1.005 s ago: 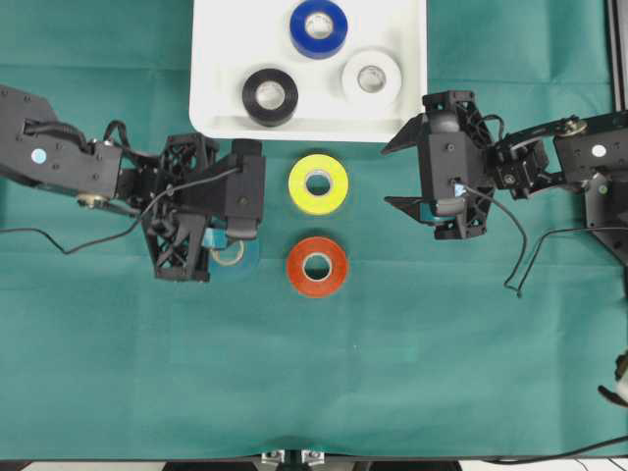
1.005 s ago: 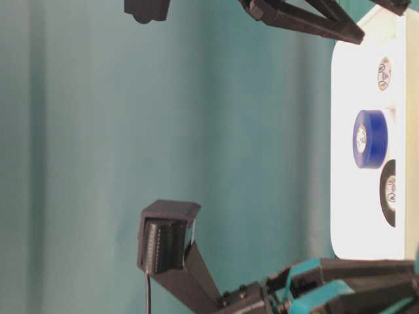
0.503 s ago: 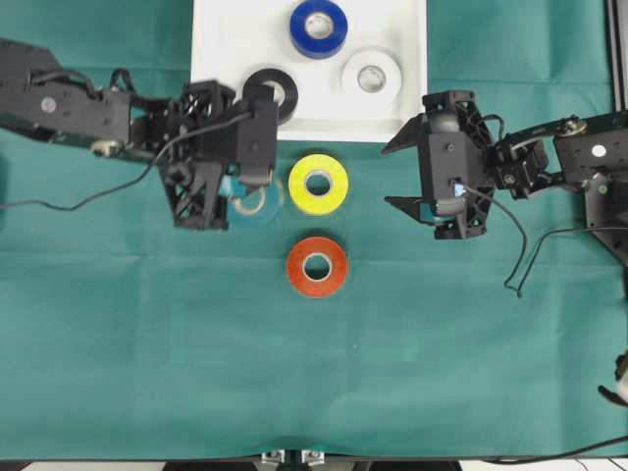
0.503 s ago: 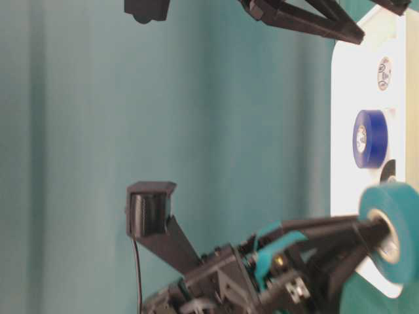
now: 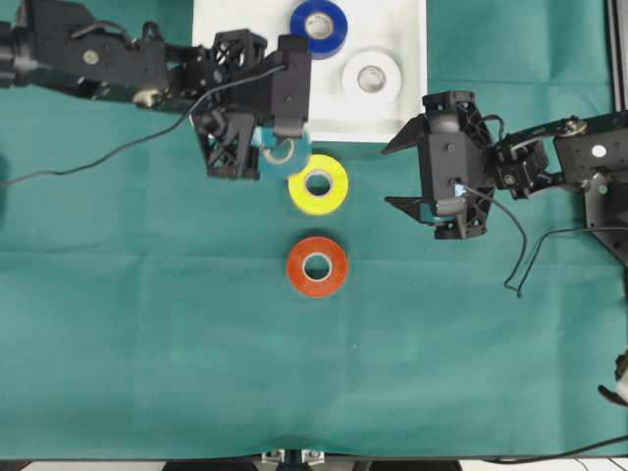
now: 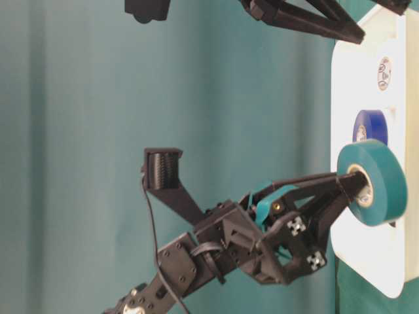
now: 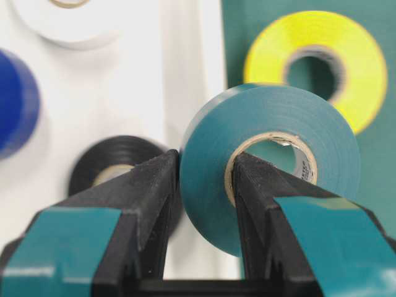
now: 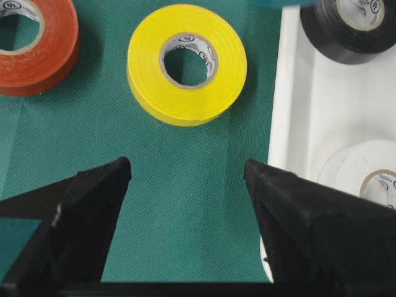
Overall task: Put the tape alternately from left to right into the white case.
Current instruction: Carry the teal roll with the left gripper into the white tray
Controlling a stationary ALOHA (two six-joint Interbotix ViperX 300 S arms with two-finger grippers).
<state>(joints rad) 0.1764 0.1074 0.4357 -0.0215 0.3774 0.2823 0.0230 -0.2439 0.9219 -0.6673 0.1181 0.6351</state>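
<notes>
The left pincer [image 7: 204,179] is closed on the teal tape roll [image 7: 272,161], one finger [image 7: 148,192] pressed against the roll's outer face and the other finger [image 7: 260,185] pushed through its cardboard core, so the roll's wall is clamped between them and the roll is held roughly flat, lifted off the green surface [image 5: 147,343]. Seen from above, the roll [image 5: 282,152] hangs at the near edge of the white case [image 5: 221,59], partly over the rim and partly over the cloth, just beside the yellow tape roll [image 5: 318,183], which lies flat on the surface outside the case. From table level the teal roll [image 6: 372,182] floats above the case's rim [image 6: 366,261], clear of it. Inside the case lie a blue roll [image 5: 319,26], a white roll [image 5: 371,78] and a black roll [image 7: 114,167], the black one showing just behind the left pincer's finger in the wrist view. A red roll [image 5: 317,266] rests flat on the surface below the yellow one. The right pincer [image 8: 185,179] is spread wide and grips nothing; it hangs over bare cloth with the yellow roll [image 8: 187,63] ahead of it and the case's edge [image 8: 281,111] off to one side
</notes>
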